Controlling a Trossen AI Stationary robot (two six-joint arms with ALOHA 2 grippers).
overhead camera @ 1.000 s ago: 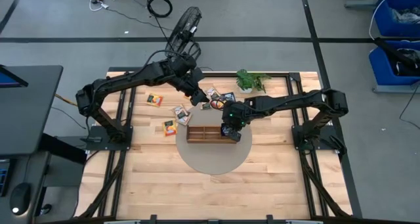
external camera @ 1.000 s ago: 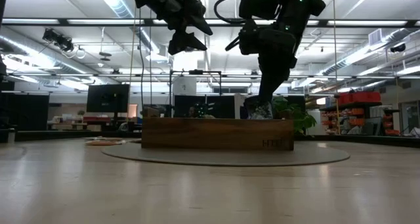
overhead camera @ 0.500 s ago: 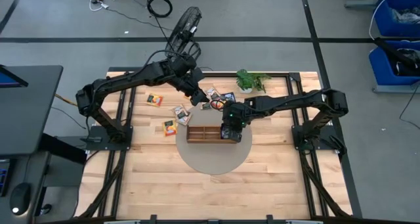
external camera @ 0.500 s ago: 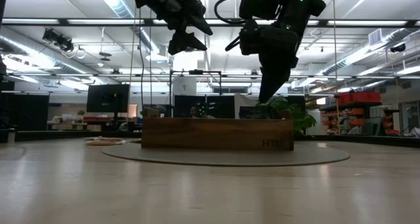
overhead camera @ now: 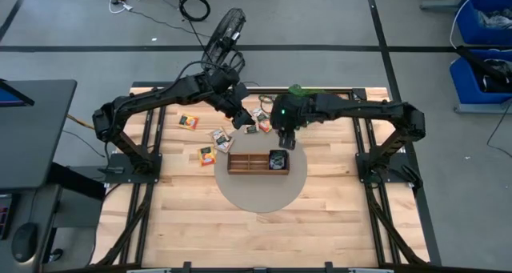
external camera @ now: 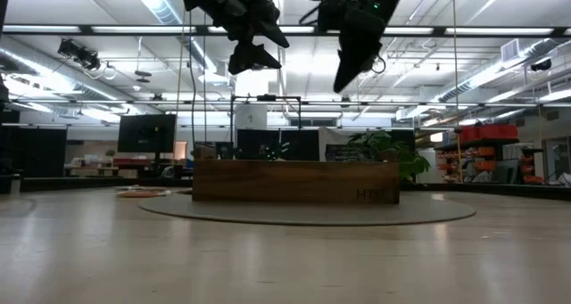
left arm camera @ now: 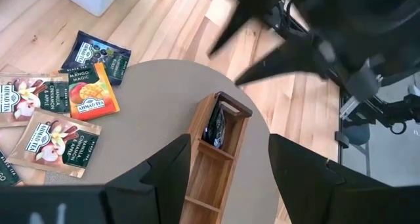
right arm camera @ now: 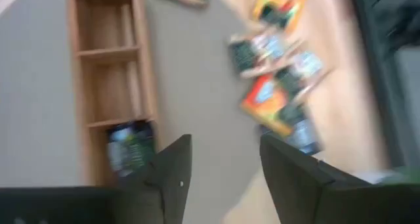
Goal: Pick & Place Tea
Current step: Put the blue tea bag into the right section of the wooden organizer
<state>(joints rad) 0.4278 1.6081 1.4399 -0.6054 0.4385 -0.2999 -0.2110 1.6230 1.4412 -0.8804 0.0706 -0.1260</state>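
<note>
The wooden tray [overhead camera: 256, 162] lies on a round grey mat [overhead camera: 260, 194] mid-table, with bare wood planks open in front of it and at both sides. Behind the tray, loose tea packets [overhead camera: 214, 137] crowd the back of the table, some on the mat's rim, 2 orange packets [overhead camera: 188, 122] lying apart toward the left edge.

In the left wrist view, labels read "MANGO MAGIC" on an orange packet [left arm camera: 95, 91] and "VANILLA CINNAMON APPLE" on a green packet [left arm camera: 62, 142]. The tray's side carries dark lettering [external camera: 371, 194], too small to read.

The tray has 3 compartments; 1 dark packet [overhead camera: 278, 158] stands in the right end one, the other 2 hold nothing.

The right gripper [overhead camera: 286, 140] hangs above the tray's back edge, fingers spread and empty. The left gripper [overhead camera: 240, 121] hovers over the loose packets, fingers parted, holding nothing.
</note>
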